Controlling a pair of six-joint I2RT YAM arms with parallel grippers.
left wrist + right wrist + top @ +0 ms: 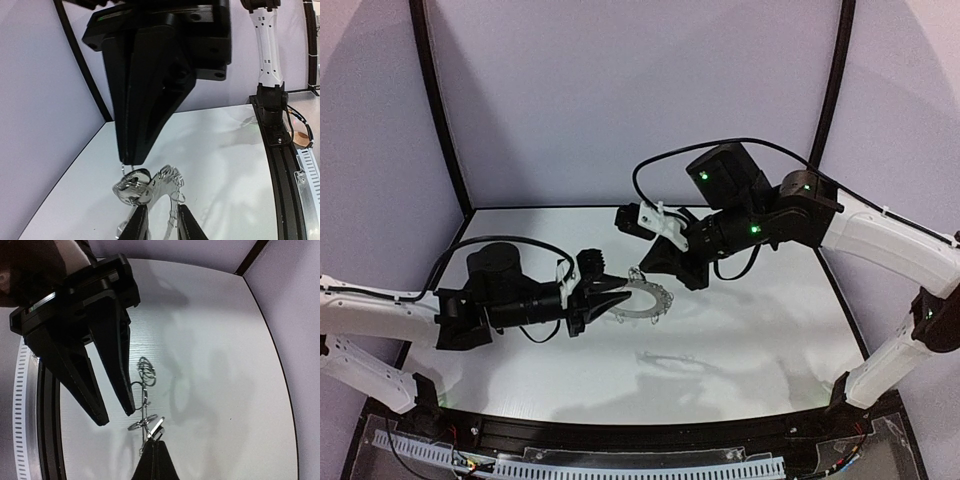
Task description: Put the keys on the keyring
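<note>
So the keyring [660, 308] is up in the air over the middle of the table [770, 340], not lying on it. You can see its shadow [665, 358] sitting apart from it, down toward 5 o'clock in the top view.

The right gripper [645, 268] comes in from about 1 o'clock and its jaws are pinched tight together. In the left wrist view the tips are nipping a tiny wire loop at the ring's rim, right above a clump of shiny loops [132, 189]. I honestly can't tell which bit of that clump, if any, is the key; it's all too small and tangled.

The left gripper [618, 295] sits at the ring's 9 o'clock and its jaws are parted, a narrow-ish gap. From its own camera the two fingers [140, 225] straddle the fringed edge of the ring. The right wrist view shows daylight between them, with the ring edge-on just beside the tip of one finger. I can't say whether that finger actually touches it.
</note>
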